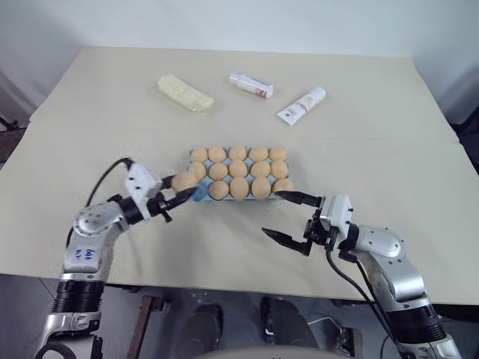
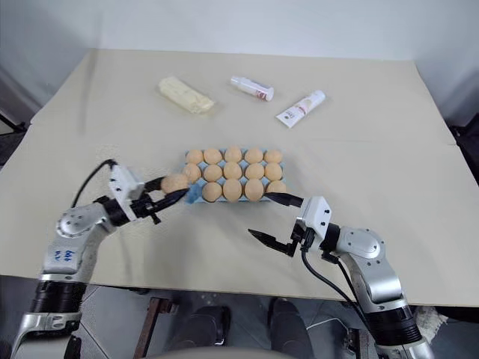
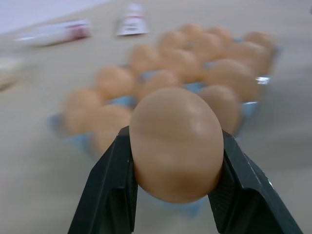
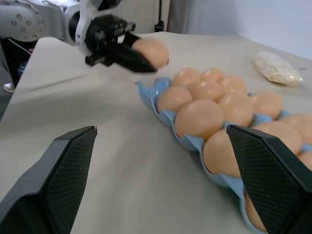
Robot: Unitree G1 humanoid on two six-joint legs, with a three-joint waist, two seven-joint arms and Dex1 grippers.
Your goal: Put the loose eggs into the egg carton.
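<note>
The light blue egg carton [image 1: 199, 194] lies mid-table with tan-orange eggs [image 1: 239, 169] in all its cups but the near-left corner one. My left gripper [image 1: 187, 191] is shut on one loose egg [image 1: 182, 182], its black fingers [image 3: 109, 185] clamping the egg's two sides. It holds the egg just above and left of that bare corner cup. My right gripper [image 1: 271, 213] stands open and holds nothing. It is at the carton's near-right corner, one fingertip close to the rim. In the right wrist view the held egg [image 4: 151, 51] hangs beyond the carton's rim [image 4: 146, 92].
At the back of the table lie a pale yellow wrapped block [image 1: 185, 93] and two white tubes [image 1: 251, 85] [image 1: 301, 105]. Bare tabletop lies left and right of the carton. The table's front edge runs just under both arms.
</note>
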